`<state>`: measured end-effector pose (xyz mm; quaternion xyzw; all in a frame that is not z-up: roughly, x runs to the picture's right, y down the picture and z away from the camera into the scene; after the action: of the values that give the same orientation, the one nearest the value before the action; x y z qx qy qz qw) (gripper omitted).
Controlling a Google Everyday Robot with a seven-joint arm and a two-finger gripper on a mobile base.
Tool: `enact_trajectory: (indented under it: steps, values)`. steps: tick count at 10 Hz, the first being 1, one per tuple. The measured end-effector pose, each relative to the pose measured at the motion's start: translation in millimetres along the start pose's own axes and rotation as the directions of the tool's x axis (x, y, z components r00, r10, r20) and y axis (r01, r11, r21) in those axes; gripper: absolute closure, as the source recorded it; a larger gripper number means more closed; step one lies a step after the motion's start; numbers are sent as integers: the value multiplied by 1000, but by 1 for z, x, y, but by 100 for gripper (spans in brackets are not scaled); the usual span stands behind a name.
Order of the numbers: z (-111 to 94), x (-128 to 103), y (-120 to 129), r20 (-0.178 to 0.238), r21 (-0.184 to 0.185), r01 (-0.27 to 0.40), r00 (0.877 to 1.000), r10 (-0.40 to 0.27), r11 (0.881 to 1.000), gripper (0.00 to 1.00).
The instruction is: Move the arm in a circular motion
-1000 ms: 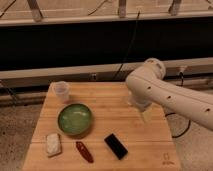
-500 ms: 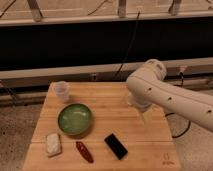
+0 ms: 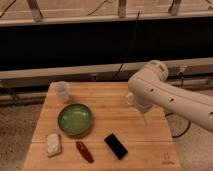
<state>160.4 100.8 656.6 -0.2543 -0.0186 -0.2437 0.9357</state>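
Note:
The cream-white arm (image 3: 170,95) reaches in from the right edge. Its thick rounded segment with small dark screw holes bends at a bulbous joint (image 3: 152,72) above the right side of the wooden table (image 3: 140,135). Below that joint, a pale wrist part ends in the gripper (image 3: 141,106), which hangs well above the table's right half and is mostly hidden behind the arm. It holds nothing that I can see.
On the table are a clear plastic cup (image 3: 61,91) at the back left, a green bowl (image 3: 75,119), a white sponge-like block (image 3: 52,144), a red chilli-shaped item (image 3: 84,151) and a black phone-like slab (image 3: 116,146). A dark wall with cables stands behind.
The arm has shifted only very slightly over the right side of the table. The table items have not moved.

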Motion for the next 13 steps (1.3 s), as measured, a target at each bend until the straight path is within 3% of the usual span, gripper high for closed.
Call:
enact_trajectory:
  steps: [4, 8, 11, 13]
  values:
    - [8, 20, -28, -14, -51, 32, 999, -33, 998, 20]
    - [19, 33, -53, -11, -78, 41, 999, -42, 996, 20]
    - [19, 4, -77, 5, -74, 87, 996, -87, 993, 20]
    - [18, -27, -95, 18, -68, 136, 991, -135, 988, 20]
